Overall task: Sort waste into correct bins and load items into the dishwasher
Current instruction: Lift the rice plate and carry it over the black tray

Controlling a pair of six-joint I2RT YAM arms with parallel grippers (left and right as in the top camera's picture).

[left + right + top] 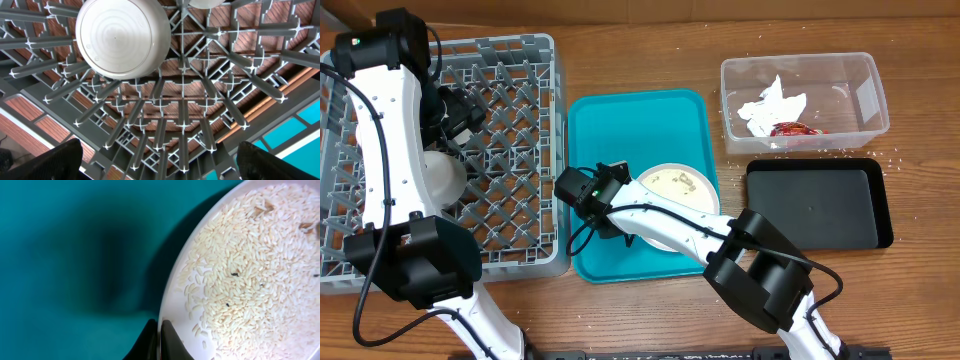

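The right gripper (618,180) has its fingers (172,342) clamped together on the 9 o'clock rim of the white plate (675,192) over the teal tray (595,130) — pale rice grains (250,270) cover the plate. The left gripper (160,167) hangs above the grey dish rack (520,90) with fingers wide apart, and a white bowl (122,37) sits in the rack at 11 o'clock in its wrist view. At 2 o'clock on the table (640,50) the clear tub (878,100) holds the napkin (770,105) and red wrapper (795,130) — the black tray (815,205) lies just beside it, at 3 o'clock.
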